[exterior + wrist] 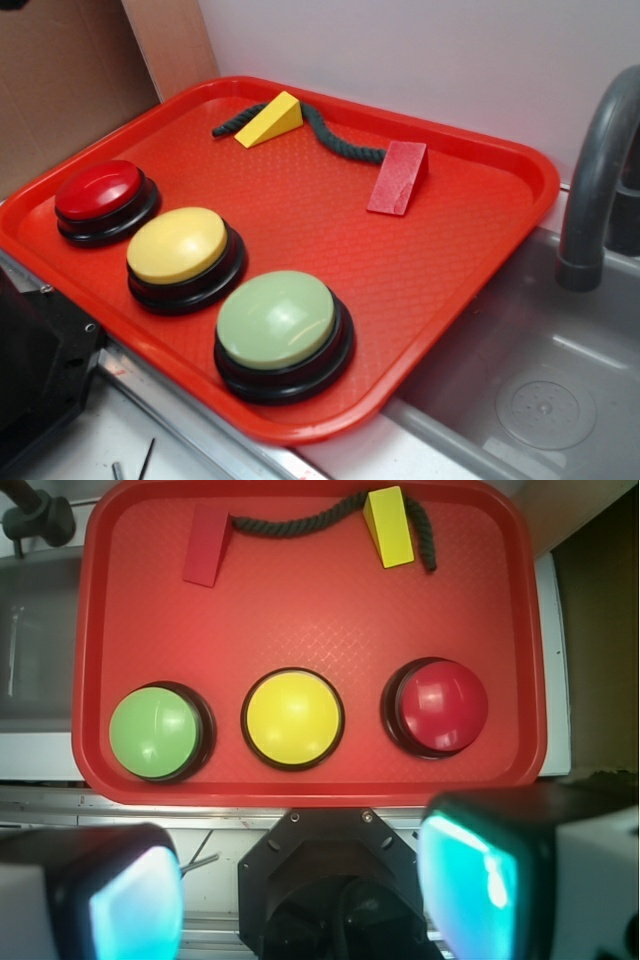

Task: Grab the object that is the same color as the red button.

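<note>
So the gripper [300,900] is hanging back off the tray [300,620], spread wide and empty, probably just scouting. The red wedge [207,546] sits upper left in the wrist view, touching the rope [290,522], well apart from the red button [437,706].

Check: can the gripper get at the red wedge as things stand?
Probably yes. The red wedge sits uncovered at the tray's far side; only the dark rope meets its end. The open gripper hangs high over the near edge.
</note>
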You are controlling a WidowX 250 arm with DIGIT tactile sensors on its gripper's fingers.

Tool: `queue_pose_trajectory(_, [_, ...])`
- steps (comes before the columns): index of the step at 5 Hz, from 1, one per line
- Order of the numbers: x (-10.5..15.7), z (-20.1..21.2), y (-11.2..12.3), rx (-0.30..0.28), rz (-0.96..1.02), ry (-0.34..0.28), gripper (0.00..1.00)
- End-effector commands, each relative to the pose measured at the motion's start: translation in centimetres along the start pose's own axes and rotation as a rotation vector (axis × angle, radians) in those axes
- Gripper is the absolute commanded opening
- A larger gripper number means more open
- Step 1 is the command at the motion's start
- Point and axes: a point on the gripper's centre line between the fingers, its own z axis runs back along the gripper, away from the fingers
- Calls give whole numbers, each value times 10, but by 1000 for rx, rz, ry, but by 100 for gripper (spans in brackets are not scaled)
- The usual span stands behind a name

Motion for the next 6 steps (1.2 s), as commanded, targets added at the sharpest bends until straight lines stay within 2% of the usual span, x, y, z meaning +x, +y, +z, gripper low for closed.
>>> queue_pose_trajectory(1, [0,0,0,0,0,0,100])
queue_pose_trajectory(3, [17,-20,-11,8,19,-40,100])
queue_pose_trajectory(4, [39,-46,-28,-18,164,-118,100])
queue_pose_trajectory(5, [69,-73,-43,21,305,-132,100])
queue_pose_trajectory(6, [96,-90,-56,10,368,-167,100])
